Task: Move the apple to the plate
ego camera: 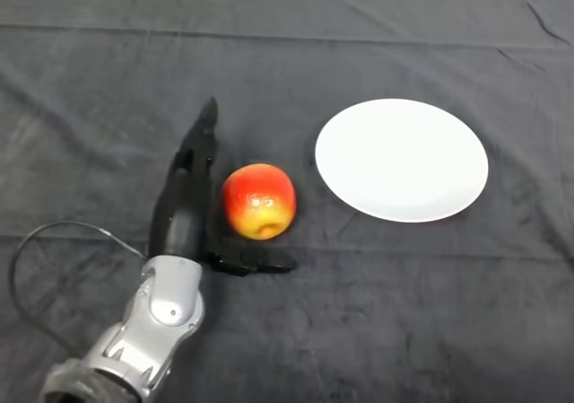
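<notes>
The red-and-yellow apple (259,201) sits on the dark cloth (108,80) covering the table, to the left of the white plate (402,159) and apart from it. The robot hand (186,205) is spread open beside the apple: its straight fingers (203,143) run along the apple's left side, and the thumb (256,261) reaches beneath its near edge. The plate holds nothing.

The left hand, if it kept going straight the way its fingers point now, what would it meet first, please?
The left hand points up the view, passing left of the apple. Ahead of its fingertips only dark cloth shows, so the way looks free; the plate lies off to the right.
</notes>
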Robot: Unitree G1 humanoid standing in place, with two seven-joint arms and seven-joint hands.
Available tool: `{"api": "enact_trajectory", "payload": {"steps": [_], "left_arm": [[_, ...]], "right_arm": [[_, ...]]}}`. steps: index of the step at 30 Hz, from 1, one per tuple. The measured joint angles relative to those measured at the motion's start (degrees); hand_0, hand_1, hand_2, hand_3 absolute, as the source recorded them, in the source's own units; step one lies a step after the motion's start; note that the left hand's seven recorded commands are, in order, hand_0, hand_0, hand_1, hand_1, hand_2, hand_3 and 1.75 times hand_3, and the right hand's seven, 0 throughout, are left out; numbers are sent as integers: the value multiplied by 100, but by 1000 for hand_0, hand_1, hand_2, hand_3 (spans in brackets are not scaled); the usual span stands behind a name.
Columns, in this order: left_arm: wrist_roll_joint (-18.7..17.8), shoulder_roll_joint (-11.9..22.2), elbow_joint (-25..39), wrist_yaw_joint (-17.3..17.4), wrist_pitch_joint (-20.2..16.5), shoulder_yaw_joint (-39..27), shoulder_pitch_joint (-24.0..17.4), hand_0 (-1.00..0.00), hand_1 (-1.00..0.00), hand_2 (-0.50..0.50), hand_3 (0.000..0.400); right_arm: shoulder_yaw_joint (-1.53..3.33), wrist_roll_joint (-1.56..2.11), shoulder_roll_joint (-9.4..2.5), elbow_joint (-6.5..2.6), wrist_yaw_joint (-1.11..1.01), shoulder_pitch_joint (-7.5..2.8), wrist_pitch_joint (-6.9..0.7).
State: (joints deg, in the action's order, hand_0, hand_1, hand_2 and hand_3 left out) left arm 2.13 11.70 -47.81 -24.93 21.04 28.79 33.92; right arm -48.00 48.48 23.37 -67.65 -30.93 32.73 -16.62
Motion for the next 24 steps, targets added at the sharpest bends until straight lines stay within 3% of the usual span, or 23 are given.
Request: {"api": "enact_trajectory", "payload": {"steps": [3,4,5,6,8,9,24], "left_arm": [[-118,-70,-209,7,101,108,154,0,0,0,0],[-175,-72,-227,10,122,176,163,-369,0,-184,147],[-190,-87,-271,16,157,217,164,-702,-71,-316,281],[-196,-111,-324,22,163,235,163,-1000,-647,-176,400],[-243,-152,-471,37,166,288,163,-1000,-976,-12,400],[-280,-149,-506,42,174,342,163,-1000,-1000,0,400],[-430,-141,-710,77,324,643,349,-1000,-1000,0,400]], "right_arm": [[0,0,0,0,0,0,0],[0,0,0,0,0,0,0],[0,0,0,0,0,0,0],[0,0,0,0,0,0,0],[0,0,0,0,0,0,0],[-1,0,0,0,0,0,0],[-1,2,0,0,0,0,0]]}}
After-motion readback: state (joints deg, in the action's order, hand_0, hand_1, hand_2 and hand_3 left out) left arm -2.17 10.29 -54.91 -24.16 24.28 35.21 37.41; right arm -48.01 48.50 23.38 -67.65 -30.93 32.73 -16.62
